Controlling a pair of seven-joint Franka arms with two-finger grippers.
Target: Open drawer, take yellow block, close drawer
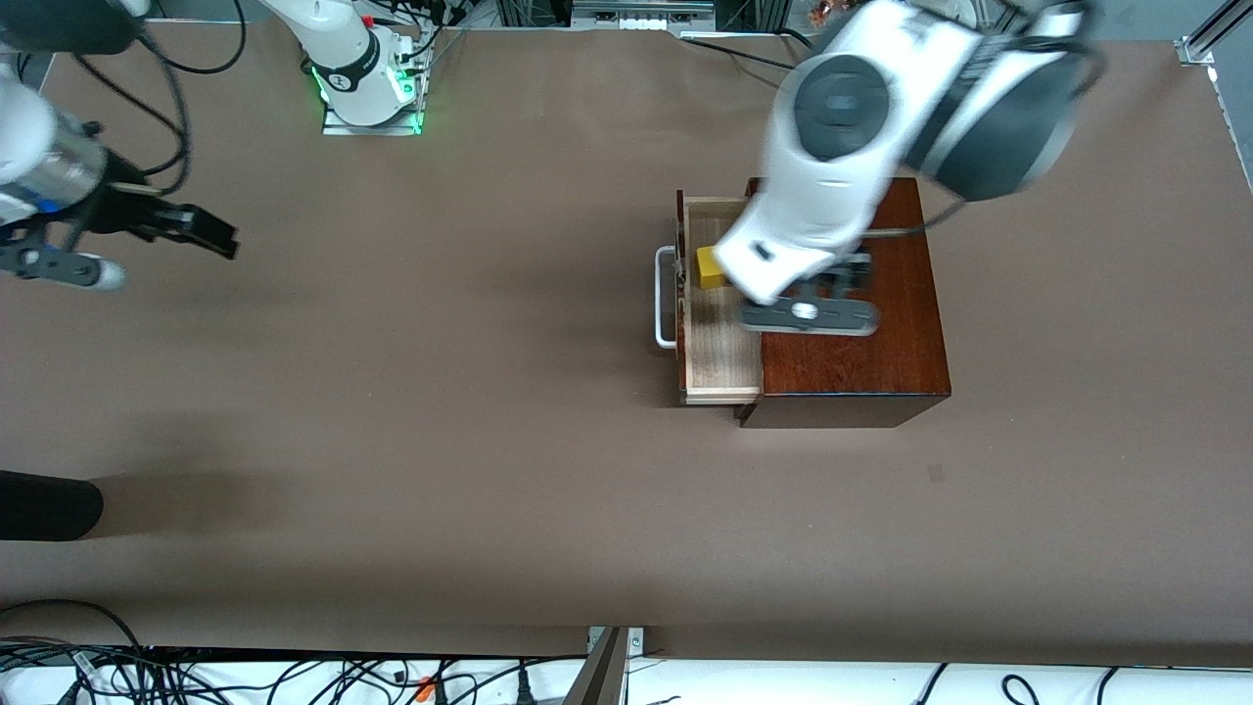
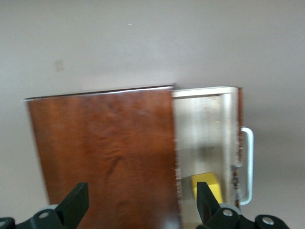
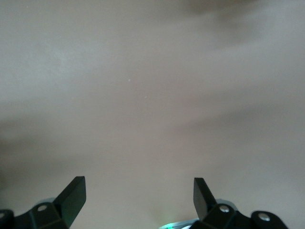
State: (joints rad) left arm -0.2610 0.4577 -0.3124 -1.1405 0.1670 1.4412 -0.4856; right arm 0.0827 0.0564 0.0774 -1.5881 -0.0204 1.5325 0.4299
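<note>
Block (image 1: 710,268): small, bright yellow, lying in the pulled-out drawer (image 1: 719,367) of the box (image 1: 861,367). Left hand (image 2: 141,202) open above box and drawer. Right hand (image 3: 139,193) open, waiting over bare desk (image 1: 440,392).

Yellow block (image 1: 709,268) in drawer (image 1: 719,362)

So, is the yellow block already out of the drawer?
No, the yellow block lies in the open drawer, with the left gripper open above and holding nothing.
</note>
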